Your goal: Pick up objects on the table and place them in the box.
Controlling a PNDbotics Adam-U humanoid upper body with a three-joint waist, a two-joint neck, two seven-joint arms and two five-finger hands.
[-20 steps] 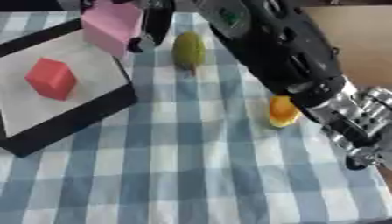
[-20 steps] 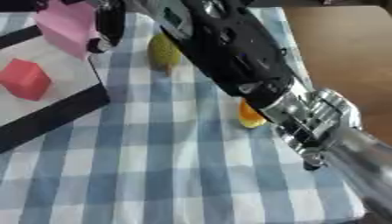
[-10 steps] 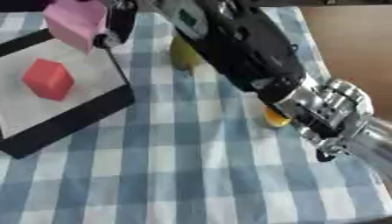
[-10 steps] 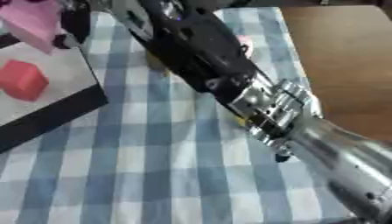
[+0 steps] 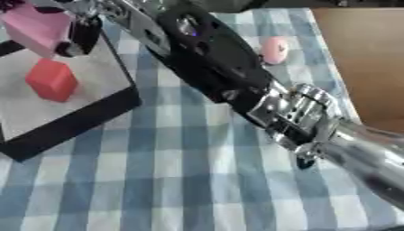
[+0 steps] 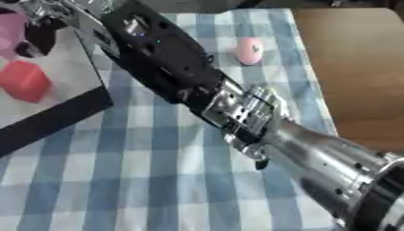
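My right arm (image 5: 236, 85) stretches from the lower right to the upper left corner. Its hand (image 5: 80, 32) is shut on a pink block (image 5: 33, 30), held above the box's far part. The box (image 5: 88, 118) is a flat tray with a black rim and a white floor, at the left. A red cube (image 5: 51, 80) lies inside it, below the pink block. A small pink rounded object (image 5: 274, 50) rests on the checked cloth to the right of the arm. My left hand shows in neither view.
A blue and white checked cloth (image 5: 158, 180) covers the table. Bare brown wood (image 5: 367, 58) lies beyond the cloth's right edge. My forearm crosses the middle of the cloth and hides what lies under it.
The right hand has carried the pink block left, over the box. The green and orange objects are now hidden by the arm, and a pink rounded object shows.
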